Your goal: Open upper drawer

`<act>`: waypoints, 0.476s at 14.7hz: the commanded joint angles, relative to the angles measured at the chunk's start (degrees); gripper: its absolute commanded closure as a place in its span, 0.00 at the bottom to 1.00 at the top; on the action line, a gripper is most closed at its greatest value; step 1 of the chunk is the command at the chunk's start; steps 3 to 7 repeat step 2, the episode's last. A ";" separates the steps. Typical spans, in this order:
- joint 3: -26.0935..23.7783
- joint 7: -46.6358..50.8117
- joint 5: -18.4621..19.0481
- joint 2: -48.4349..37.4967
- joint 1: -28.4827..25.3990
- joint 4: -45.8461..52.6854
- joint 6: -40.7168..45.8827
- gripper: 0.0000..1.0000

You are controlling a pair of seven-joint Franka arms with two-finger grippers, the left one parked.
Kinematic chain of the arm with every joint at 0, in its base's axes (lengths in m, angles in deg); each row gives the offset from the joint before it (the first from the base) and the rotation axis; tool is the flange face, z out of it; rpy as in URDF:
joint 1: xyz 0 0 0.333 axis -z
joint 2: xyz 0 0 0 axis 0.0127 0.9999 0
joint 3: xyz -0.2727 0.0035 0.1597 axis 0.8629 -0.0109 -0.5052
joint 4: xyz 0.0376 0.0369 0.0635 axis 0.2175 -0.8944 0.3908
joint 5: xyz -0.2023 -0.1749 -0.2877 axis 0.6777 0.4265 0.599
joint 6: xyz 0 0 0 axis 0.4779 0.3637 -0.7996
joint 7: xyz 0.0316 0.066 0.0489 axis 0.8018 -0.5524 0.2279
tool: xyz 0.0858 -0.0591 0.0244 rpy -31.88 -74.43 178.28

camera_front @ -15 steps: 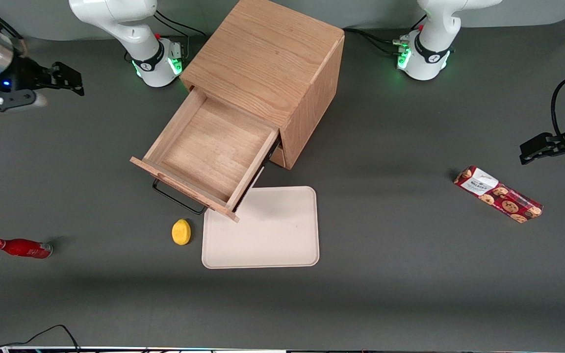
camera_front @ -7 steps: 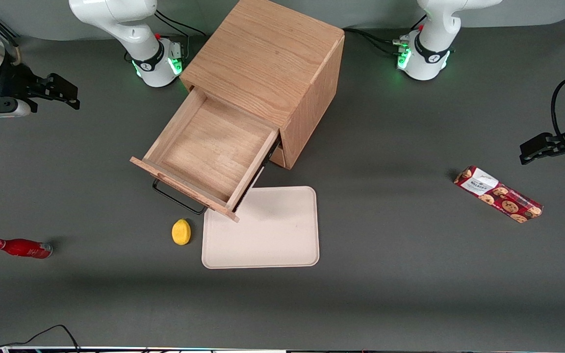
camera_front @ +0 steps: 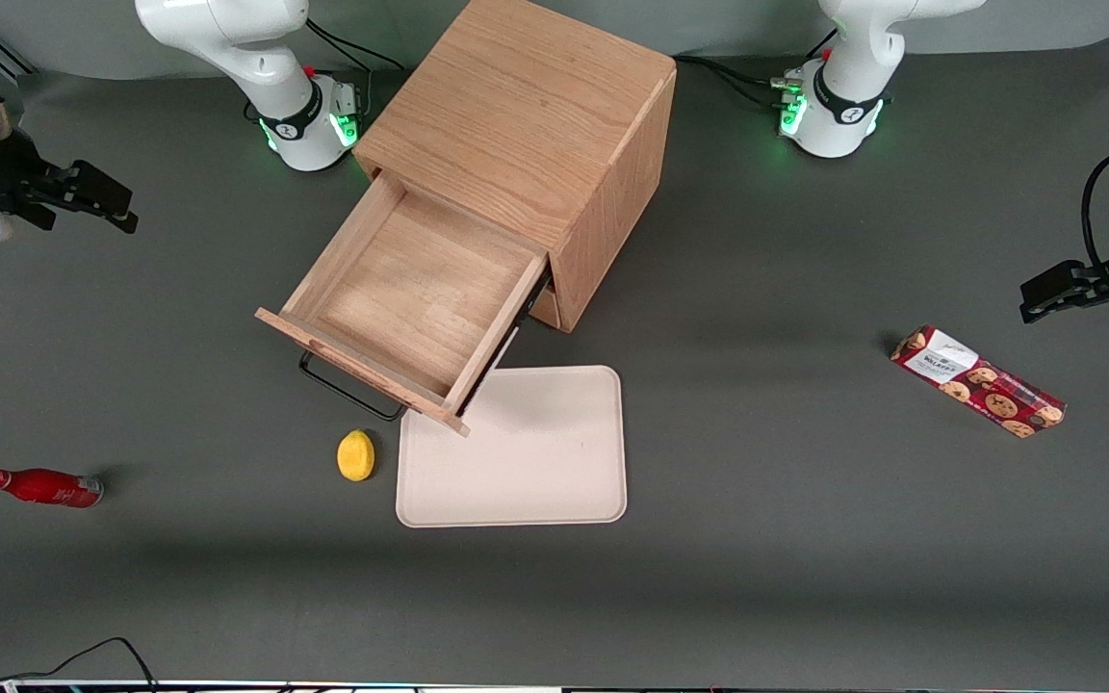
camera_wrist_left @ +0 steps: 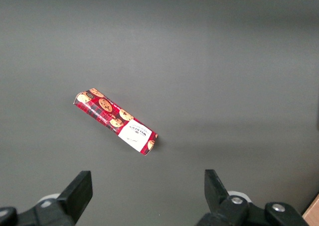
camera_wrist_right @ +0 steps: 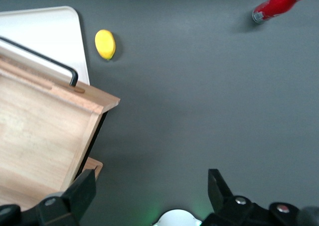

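Observation:
The upper drawer (camera_front: 410, 294) of the light oak cabinet (camera_front: 526, 106) stands pulled far out, its shallow wooden tray (camera_wrist_right: 35, 131) bare inside. Its thin black bar handle (camera_front: 348, 390) hangs under the front panel, nearer the front camera than the tray. My gripper (camera_front: 97, 197) hovers well off toward the working arm's end of the table, apart from the drawer, open with nothing between its fingers (camera_wrist_right: 82, 191). The lower drawer is hidden under the upper one.
A cream tray (camera_front: 513, 448) lies in front of the drawer, a yellow lemon (camera_front: 355, 454) beside it. A red bottle (camera_front: 42, 486) lies toward the working arm's end. A red cookie packet (camera_front: 976, 380) lies toward the parked arm's end.
My gripper has drifted farther from the drawer toward the table's end and slightly nearer the front camera. The drawer and other objects have not moved.

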 commanded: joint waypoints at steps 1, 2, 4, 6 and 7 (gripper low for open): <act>2.05 2.28 -0.16 1.22 -1.13 2.14 0.81 0.00; 2.14 2.28 -0.16 1.13 -0.96 1.97 1.59 0.00; 2.14 2.28 -0.16 1.13 -0.96 1.97 1.59 0.00; 2.14 2.28 -0.16 1.13 -0.96 1.97 1.59 0.00; 2.14 2.28 -0.16 1.13 -0.96 1.97 1.59 0.00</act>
